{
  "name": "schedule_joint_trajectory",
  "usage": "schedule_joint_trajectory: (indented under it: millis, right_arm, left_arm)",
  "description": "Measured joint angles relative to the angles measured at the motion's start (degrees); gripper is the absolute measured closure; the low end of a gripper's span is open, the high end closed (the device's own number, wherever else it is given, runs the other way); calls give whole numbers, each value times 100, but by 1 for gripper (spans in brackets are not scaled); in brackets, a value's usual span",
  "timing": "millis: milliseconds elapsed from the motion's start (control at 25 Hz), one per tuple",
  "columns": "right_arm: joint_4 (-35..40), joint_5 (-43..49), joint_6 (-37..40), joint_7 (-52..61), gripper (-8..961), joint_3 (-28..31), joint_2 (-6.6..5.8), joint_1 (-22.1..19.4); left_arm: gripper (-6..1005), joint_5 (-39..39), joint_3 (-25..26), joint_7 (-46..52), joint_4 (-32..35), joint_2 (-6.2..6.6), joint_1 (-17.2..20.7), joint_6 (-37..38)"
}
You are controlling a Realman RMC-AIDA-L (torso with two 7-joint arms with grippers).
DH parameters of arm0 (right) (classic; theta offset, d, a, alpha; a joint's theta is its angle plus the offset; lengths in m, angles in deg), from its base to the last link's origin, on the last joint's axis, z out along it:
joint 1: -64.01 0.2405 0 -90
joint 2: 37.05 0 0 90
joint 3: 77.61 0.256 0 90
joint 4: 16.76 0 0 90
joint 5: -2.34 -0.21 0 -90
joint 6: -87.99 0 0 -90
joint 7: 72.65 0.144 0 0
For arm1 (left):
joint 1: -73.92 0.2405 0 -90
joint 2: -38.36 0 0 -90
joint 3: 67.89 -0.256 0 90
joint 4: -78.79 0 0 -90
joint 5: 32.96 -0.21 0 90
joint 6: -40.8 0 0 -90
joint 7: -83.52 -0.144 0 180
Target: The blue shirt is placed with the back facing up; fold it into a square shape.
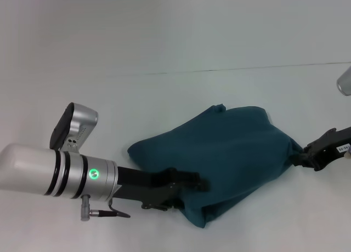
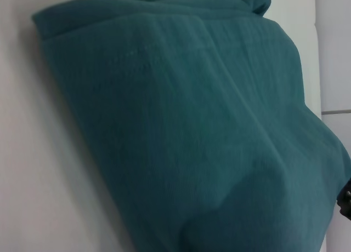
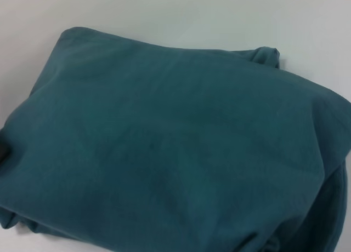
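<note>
- Lay bunched on the table (image 1: 164, 38), blue shirt (image 1: 230, 148), held by the right claw, presumably for folding.
- Reached shirt's near edge, left gripper (image 1: 198, 184); grip impossible to tell.
- Met the opposite corner, right gripper (image 1: 305, 153); cloth gripped.

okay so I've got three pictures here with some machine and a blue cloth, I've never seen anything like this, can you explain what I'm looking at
This is a two-armed robot folding a blue shirt on a white table. The wide picture comes from a camera on its head, looking down. The left claw is at the bundle's near edge; the right claw is at its right side. The right one grips the cloth; whether the left one is gripping is impossible to tell. The other two pictures come from cameras on each wrist, so they show mostly the shirt up close. It lies folded into a rough, rumpled bundle, plain side up.
</note>
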Motion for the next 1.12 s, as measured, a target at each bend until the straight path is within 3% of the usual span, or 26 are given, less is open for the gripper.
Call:
schedule_joint_trajectory:
  millis: [360,560,680,880,1120]
  right_arm:
    - [-7,-3,-5,-65,891,42,0,-10]
    - [-5,-23,-5,-71,891,53,0,-18]
    - [-26,-29,-5,-72,891,57,0,-23]
    - [-36,-62,-5,-72,891,96,0,-32]
    - [-25,-72,-4,-44,891,108,-8,-87]
  left_arm:
    - [217,104,2,-47,-102,-18,26,-79]
    - [453,82,-96,-50,-103,-16,-57,-72]
    - [665,58,-205,-52,-69,10,-82,-32]
    - [787,38,-324,-55,-54,92,-90,19]
    - [814,31,-323,-69,9,202,-35,52]
